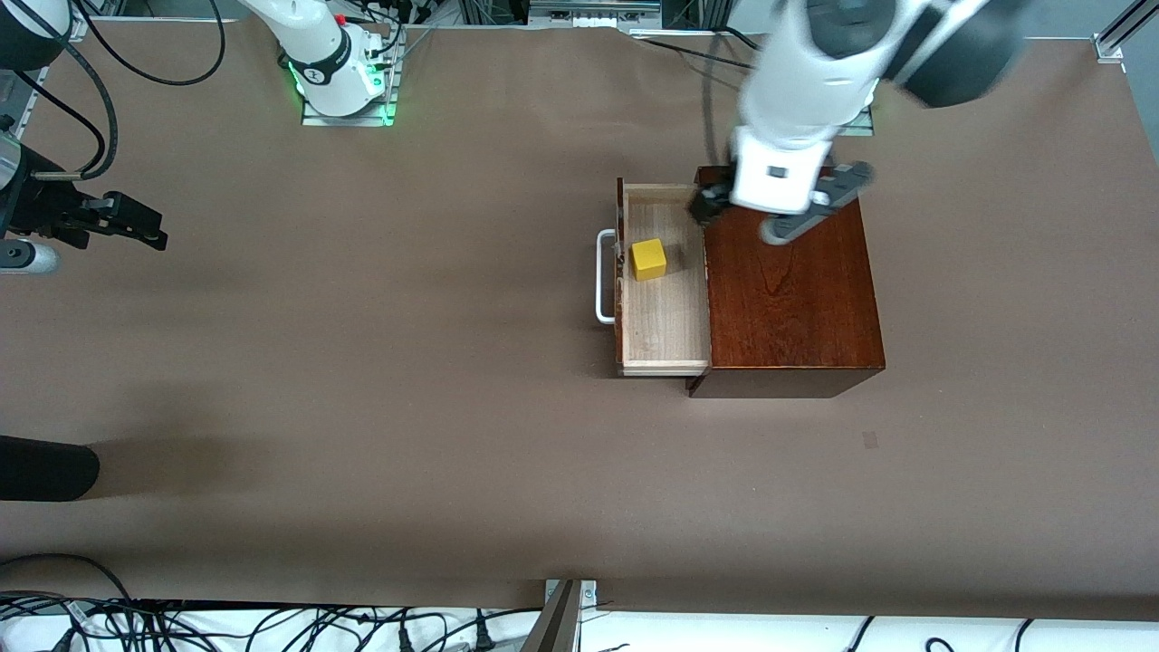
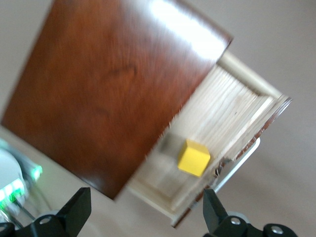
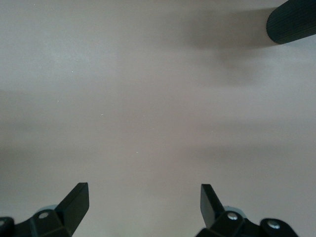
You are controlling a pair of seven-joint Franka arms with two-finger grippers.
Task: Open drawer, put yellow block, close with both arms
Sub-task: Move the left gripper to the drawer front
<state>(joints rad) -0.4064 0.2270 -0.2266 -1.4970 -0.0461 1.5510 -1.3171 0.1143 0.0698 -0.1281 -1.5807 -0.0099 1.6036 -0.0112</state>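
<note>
The drawer (image 1: 665,317) stands pulled out of the dark mahogany box (image 1: 788,290) toward the right arm's end of the table, its white loop handle (image 1: 602,276) leading. The yellow block (image 1: 648,259) lies inside the drawer, close to its front panel. My left gripper (image 1: 738,220) hangs open and empty over the edge of the box farthest from the front camera, where the drawer comes out. The left wrist view shows the box (image 2: 108,84), the drawer (image 2: 222,108) and the block (image 2: 193,157) past the left gripper (image 2: 145,197). My right gripper (image 1: 136,225) waits open over bare table at its own end, and the right wrist view shows nothing between the right gripper's (image 3: 144,190) fingers.
A black cylinder (image 1: 45,471) reaches in over the table at the right arm's end, nearer to the front camera; it also shows in the right wrist view (image 3: 294,19). Cables (image 1: 272,625) run along the table's front edge. The right arm's green-lit base (image 1: 344,91) stands at the back.
</note>
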